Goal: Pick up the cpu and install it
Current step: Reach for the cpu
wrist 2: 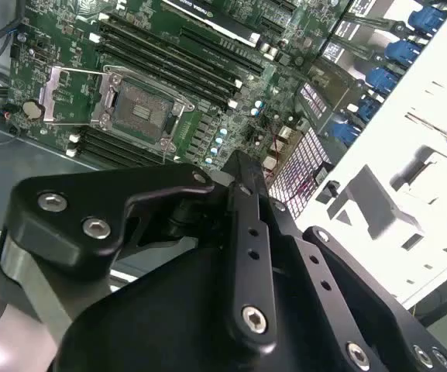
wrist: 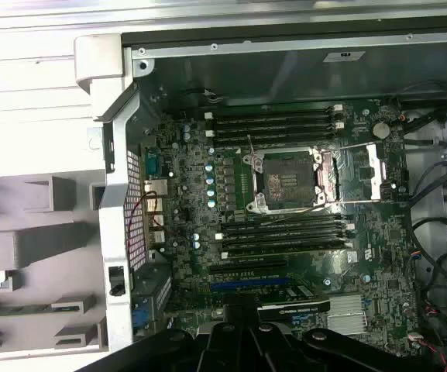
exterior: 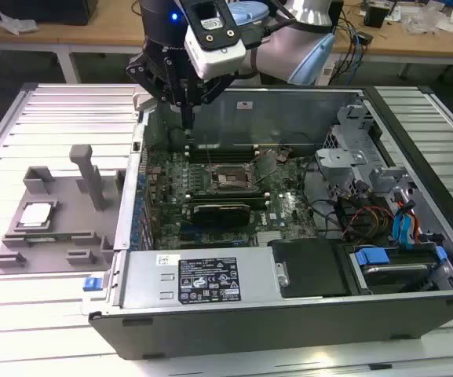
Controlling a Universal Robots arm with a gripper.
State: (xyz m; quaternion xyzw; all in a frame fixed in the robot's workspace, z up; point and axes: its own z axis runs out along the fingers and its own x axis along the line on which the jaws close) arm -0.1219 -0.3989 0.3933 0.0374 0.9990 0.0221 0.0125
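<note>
The cpu [exterior: 36,214], a small pale silver square, lies flat in a recess of the grey fixture [exterior: 69,243] at the exterior view's left, outside the computer case. My gripper [exterior: 186,114] hangs over the case's far corner nearest the fixture, well apart from the cpu. Its fingers [wrist 2: 242,174] come together in a point with nothing between them. Below and beside the gripper, the motherboard's cpu socket [exterior: 228,179] [wrist 2: 142,108] [wrist: 289,180] stands uncovered. Its metal retention frame [wrist: 366,167] is swung open to one side.
The open computer case [exterior: 234,322] lies on a white slatted table [exterior: 38,330]. Inside are a long black expansion card [exterior: 220,210], a metal drive cage [exterior: 352,157], blue-tipped cables [exterior: 403,224] and the power supply [exterior: 202,276]. A grey upright post [exterior: 89,177] rises from the fixture.
</note>
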